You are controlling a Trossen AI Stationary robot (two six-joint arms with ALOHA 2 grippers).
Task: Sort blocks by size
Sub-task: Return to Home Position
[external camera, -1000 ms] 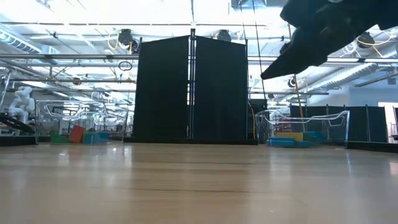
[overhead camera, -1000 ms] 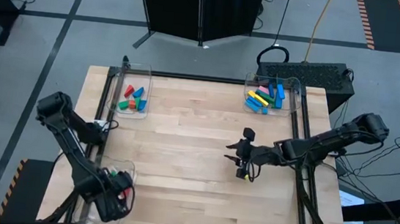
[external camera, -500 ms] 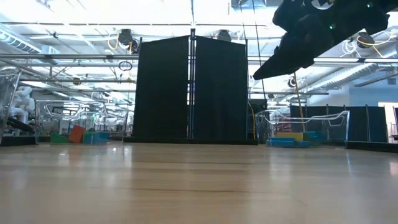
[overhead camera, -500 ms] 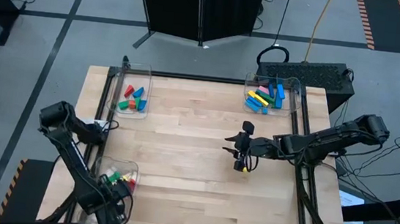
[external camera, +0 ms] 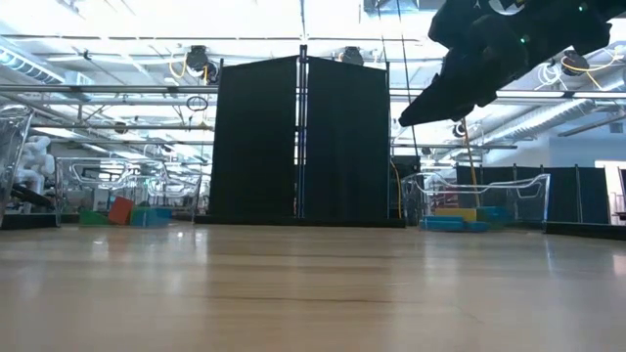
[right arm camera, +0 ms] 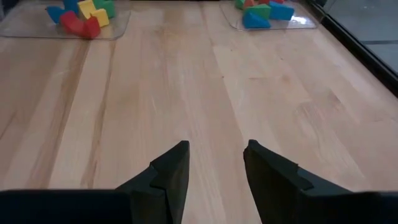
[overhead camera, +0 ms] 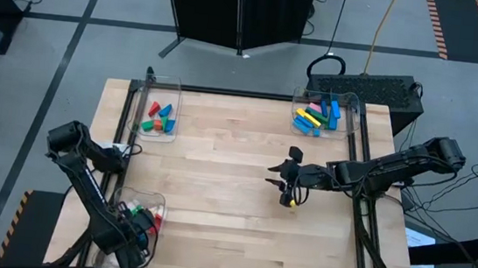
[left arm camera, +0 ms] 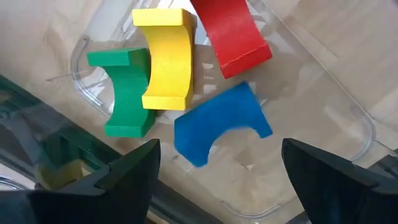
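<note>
Step in hand: by my reading, the left arm is lowering its open claw to pick a block from the near-left bin, while the right arm waits still; no block lies on the bare wood of the bench.
Doing it well: the left arm should go on down, with its fingers either side of a block, and close before it rises. Its fingers are best kept apart and level until then, so that neither tip catches an arch. The right arm has open wood under it and can wait there freely.
Left claw: spread wide and holding nothing, it hangs over the clear bin at the bench's near-left corner, the one away from the black curtain. It touches none of the blocks below.
Right claw: its fingers stand a modest gap apart and grip nothing. It hovers above the wood right of the bench's middle.
Arch blocks: green, yellow, red and blue lie together in that near-left bin. The green and yellow ones touch.
Other blocks: stubby pieces sit in the far-left bin, and long bars sit in the far-right bin.
</note>
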